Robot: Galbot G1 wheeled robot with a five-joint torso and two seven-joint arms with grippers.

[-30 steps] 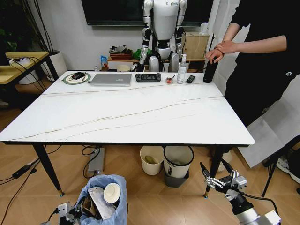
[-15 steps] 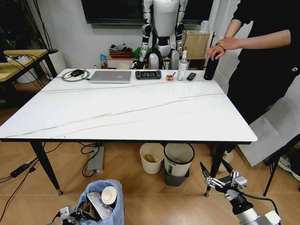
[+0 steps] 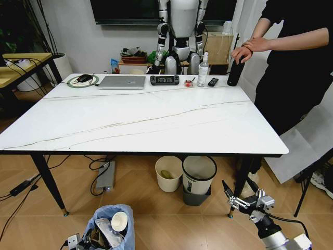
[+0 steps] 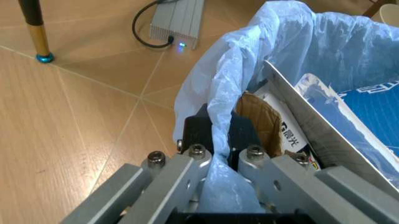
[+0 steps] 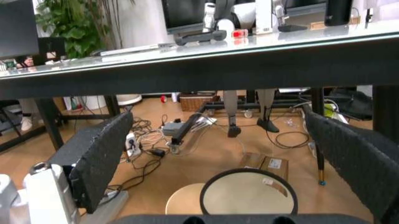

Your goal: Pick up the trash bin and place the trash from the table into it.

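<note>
The trash bin, lined with a crinkled light-blue bag, hangs low by the floor in front of the white table. My left gripper is shut on its near rim. In the left wrist view the gripper pinches the bag's edge between black fingers. Trash lies in the trash bin: brown cardboard, blue printed packaging, a white round piece. My right gripper hangs open below the table's right front corner; its pads stand wide apart.
Under the table stand a cream pail and a black-rimmed white bin. A laptop, a controller, a spray bottle and a remote lie along the far edge. A person's hand holds a black bottle at the far right corner.
The whole head picture has shifted a little. The trash bin, still in my left gripper, now sits lower in the picture and looks smaller. The right gripper keeps its place.
</note>
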